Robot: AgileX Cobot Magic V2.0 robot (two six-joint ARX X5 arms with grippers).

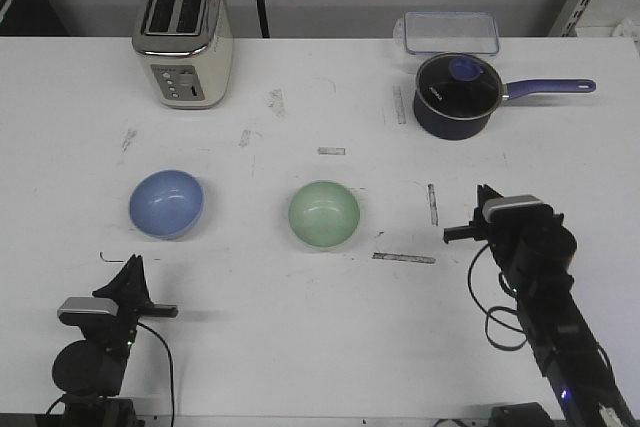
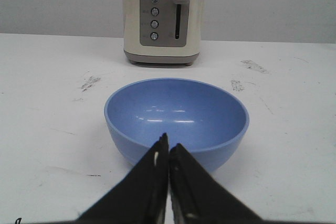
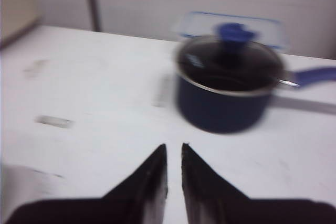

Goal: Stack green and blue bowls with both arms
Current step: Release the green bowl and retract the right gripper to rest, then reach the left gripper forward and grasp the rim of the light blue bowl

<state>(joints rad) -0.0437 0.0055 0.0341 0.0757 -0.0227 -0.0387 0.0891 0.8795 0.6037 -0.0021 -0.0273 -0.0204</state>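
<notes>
Bowls apart on white table (image 1: pixel 320 347): glossy periwinkle-blue round bowl (image 1: pixel 166 203) left of centre, pale mint-green round bowl (image 1: pixel 324 214) near the middle, both upright. Left black pointed gripper (image 2: pixel 168 150) with fingers pressed together, empty, just short of blue bowl's near side. Right black pointed gripper (image 3: pixel 174 153) nearly closed, thin slit between tips, empty, facing dark navy lidded saucepan (image 3: pixel 228 83). Cream toaster (image 1: pixel 184 37) behind blue bowl.

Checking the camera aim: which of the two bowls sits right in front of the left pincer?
The blue bowl, just beyond the left pincer and before the toaster. The green bowl sits mid-table.
</notes>
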